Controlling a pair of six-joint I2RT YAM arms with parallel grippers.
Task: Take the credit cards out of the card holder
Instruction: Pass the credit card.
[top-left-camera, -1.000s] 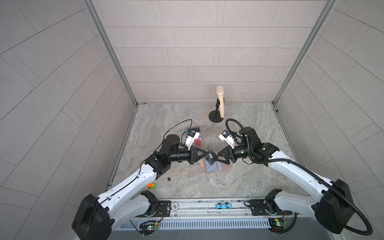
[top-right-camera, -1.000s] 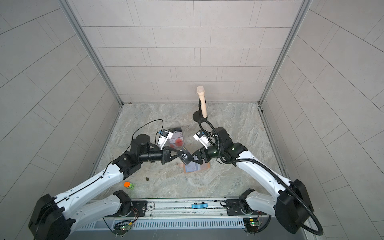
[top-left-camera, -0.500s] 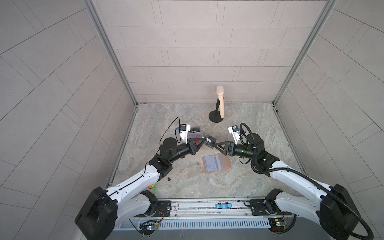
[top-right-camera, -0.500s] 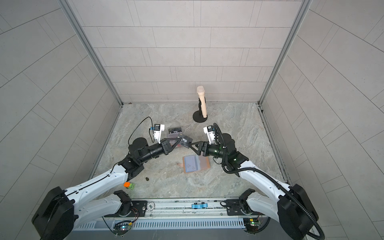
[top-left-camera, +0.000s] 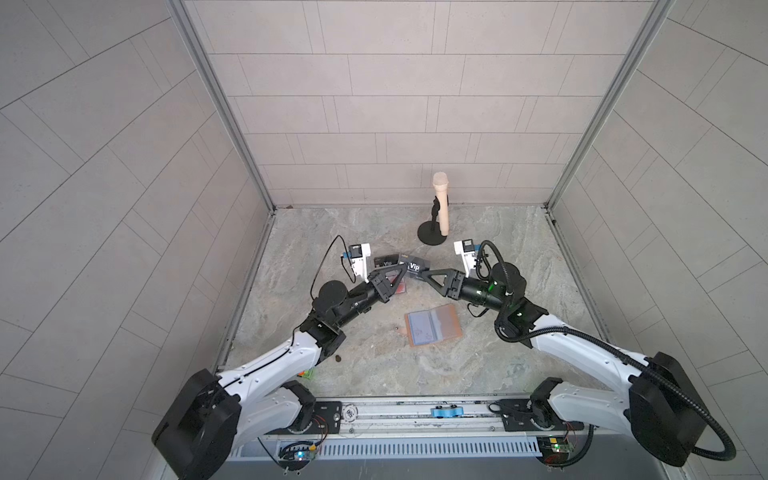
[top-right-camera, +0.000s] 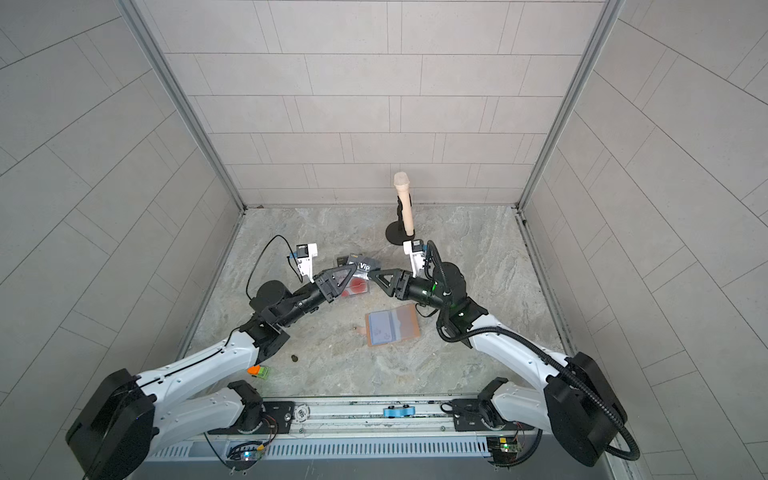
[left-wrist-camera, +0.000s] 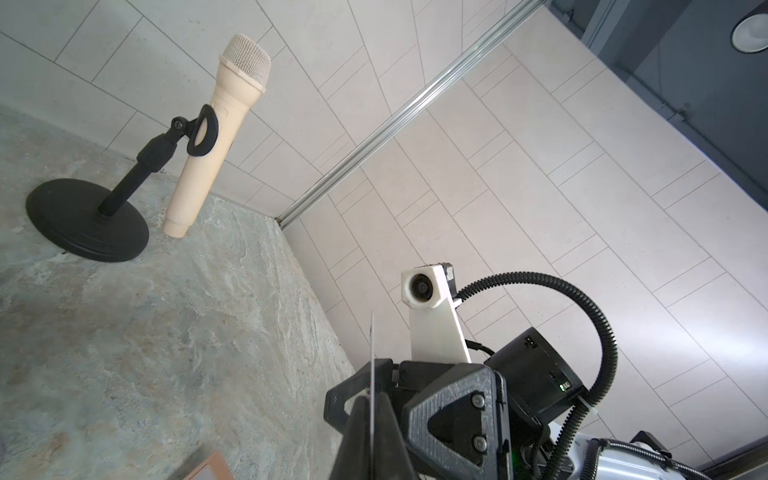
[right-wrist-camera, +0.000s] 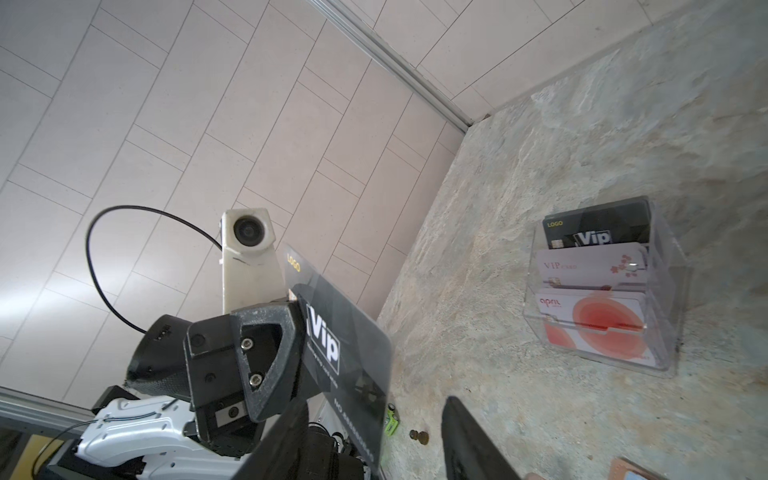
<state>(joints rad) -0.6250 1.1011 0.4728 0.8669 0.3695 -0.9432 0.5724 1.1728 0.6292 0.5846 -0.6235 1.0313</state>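
Arms reach inward, left gripper (top-left-camera: 404, 269) pinching the dark card (top-left-camera: 417, 264), right gripper (top-left-camera: 422, 273) parted around it.

In a top view, the clear plastic box (top-left-camera: 401, 288) sits mid-frame, mostly hidden behind the left end effector (top-left-camera: 405, 269) and the dark Vip card (top-left-camera: 417, 266) it pinches. In the left wrist view that card shows only as a thin edge-on line, its face unreadable. In the right wrist view the fingers (right-wrist-camera: 469, 440) of the right end effector (right-wrist-camera: 378, 401) are cut off by the frame edge, but the card holder (right-wrist-camera: 625, 471) is whole. The card's small print is too blurred to read. A tiny dark round object (top-left-camera: 337, 357) on the desk (top-left-camera: 374, 232), lower left of centre, is too small to identify.
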